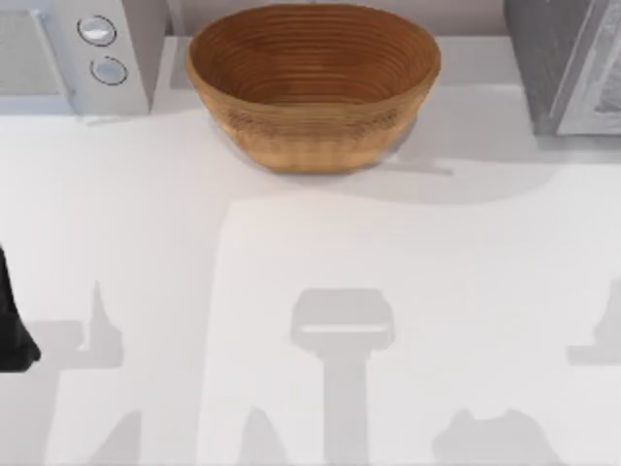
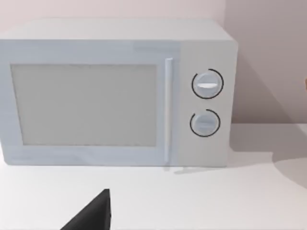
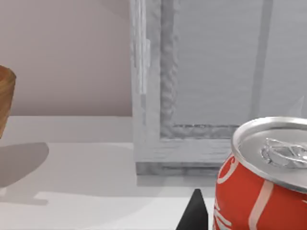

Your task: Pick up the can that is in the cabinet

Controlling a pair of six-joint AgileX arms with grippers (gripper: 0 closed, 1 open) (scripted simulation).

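Close beside my right hand (image 3: 196,213), a red-and-white can (image 3: 261,184) with a shiny metal lid is standing before the grey ribbed cabinet (image 3: 192,81); its grip I cannot tell. The round woven bowl (image 1: 312,83) is sitting on the white worktop (image 1: 291,291) beside the smooth microwave (image 2: 115,93).

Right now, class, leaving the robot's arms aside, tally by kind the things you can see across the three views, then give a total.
microwave: 1
woven bowl: 1
cabinet: 1
can, red with a silver top: 1
Total: 4
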